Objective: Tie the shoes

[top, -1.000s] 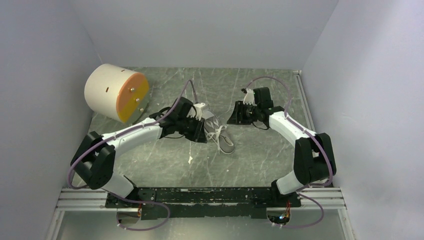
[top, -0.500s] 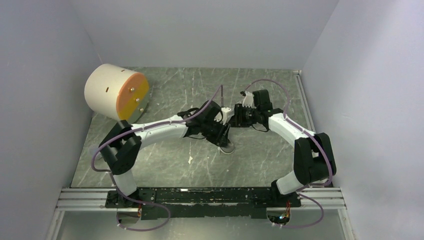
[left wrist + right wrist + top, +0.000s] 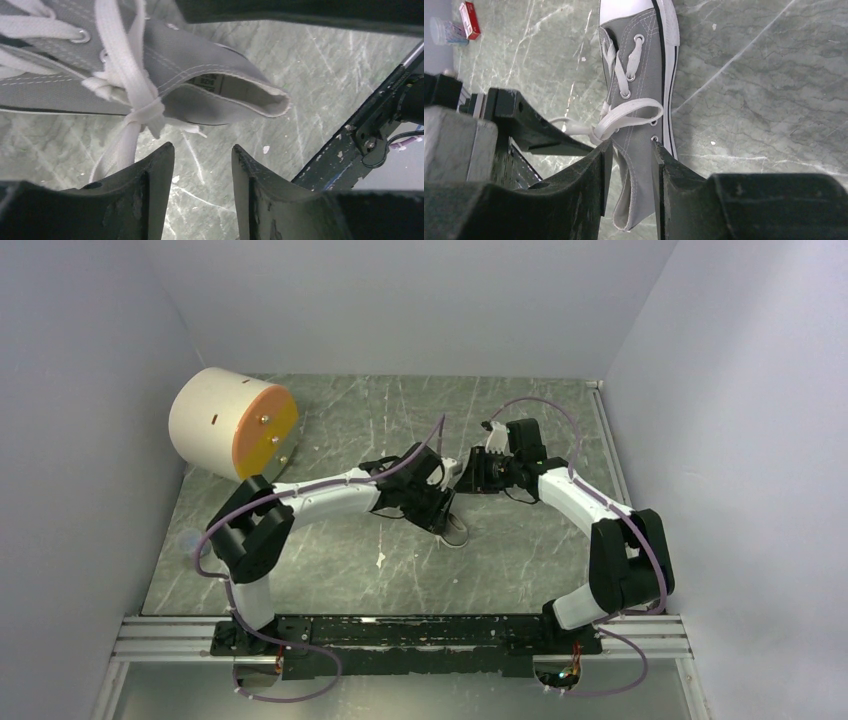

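Left pincer hangs part-open, empty; right pincer holds the small grey canvas sneaker. Its white laces trail loose.

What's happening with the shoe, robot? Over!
Left gripper open beside sneaker. Right gripper holding it above its laces. One loop knotted. Cylinder well away.

Cream drum, orange face, back-left on green marbled tabletop; red box
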### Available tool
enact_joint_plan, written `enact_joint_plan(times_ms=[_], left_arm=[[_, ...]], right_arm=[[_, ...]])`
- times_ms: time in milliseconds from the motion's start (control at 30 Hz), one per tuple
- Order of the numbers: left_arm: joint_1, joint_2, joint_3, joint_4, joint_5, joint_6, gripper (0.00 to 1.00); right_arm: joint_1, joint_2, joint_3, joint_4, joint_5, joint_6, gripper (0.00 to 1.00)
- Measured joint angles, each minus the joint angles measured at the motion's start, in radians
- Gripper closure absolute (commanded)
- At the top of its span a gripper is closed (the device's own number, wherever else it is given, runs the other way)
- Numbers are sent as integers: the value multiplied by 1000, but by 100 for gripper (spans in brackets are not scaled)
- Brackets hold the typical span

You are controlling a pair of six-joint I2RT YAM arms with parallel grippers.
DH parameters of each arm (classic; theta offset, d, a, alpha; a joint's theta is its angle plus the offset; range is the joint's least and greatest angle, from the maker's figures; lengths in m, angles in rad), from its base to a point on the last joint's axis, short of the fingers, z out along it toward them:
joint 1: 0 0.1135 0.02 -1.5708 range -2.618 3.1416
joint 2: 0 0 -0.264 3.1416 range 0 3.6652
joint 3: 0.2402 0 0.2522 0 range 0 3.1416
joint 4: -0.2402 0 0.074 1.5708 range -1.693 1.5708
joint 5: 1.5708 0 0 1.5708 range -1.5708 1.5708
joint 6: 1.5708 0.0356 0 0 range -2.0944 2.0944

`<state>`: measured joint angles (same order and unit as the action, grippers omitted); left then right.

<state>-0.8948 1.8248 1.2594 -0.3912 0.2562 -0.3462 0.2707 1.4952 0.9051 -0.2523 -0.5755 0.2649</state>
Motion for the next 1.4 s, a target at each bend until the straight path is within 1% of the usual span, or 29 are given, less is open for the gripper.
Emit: enact_joint_plan(times_ms=[67, 167, 267, 367, 433, 600, 667, 700, 733, 800, 900, 933, 1100, 1167, 1200, 1267, 1333, 1400], left_arm=[[12, 0, -10, 3, 0, 9, 45], [39, 3, -15, 6, 3, 26, 47], [65, 11, -15, 10, 9, 44, 53], [85, 27, -8, 13, 17, 59, 57], [89, 38, -1, 13, 21, 66, 55], [89, 42, 3, 13, 32, 73, 40], [89, 40, 3, 12, 34, 74, 38], [89, 37, 2, 11, 34, 74, 40], [89, 31, 2, 11, 34, 74, 44], [90, 16, -1, 13, 37, 72, 55], [99, 6, -4, 29, 64, 69, 68], [101, 7, -4, 35, 73, 67, 70], [106, 27, -4, 55, 108, 66, 72], [106, 38, -4, 55, 112, 66, 77], [107, 41, -4, 55, 114, 66, 85], [107, 45, -4, 55, 116, 67, 92], [107, 45, -4, 55, 119, 68, 95], [108, 46, -5, 55, 123, 70, 95]], right_arm=[[0, -1, 0, 0, 0, 0, 62], [0, -1, 0, -1, 2, -1, 62], [0, -2, 0, -1, 3, 0, 62], [1, -2, 0, -1, 3, 0, 62], [1, -2, 0, 0, 2, 0, 62], [1, -2, 0, -1, 2, 0, 62], [1, -2, 0, 0, 2, 0, 63], [1, -2, 0, 0, 2, 0, 63], [1, -2, 0, 0, 2, 0, 63], [1, -2, 0, 0, 2, 0, 63], [1, -2, 0, 0, -1, 0, 63], [1, -2, 0, -1, -1, 0, 63], [1, -2, 0, -1, -1, 0, 63], [1, -2, 0, -1, -1, -1, 63], [1, -2, 0, -1, -1, -1, 63], [1, -2, 0, -1, -1, -1, 63], [1, -2, 0, -1, -1, -1, 63], [1, -2, 0, -2, -2, -1, 59]])
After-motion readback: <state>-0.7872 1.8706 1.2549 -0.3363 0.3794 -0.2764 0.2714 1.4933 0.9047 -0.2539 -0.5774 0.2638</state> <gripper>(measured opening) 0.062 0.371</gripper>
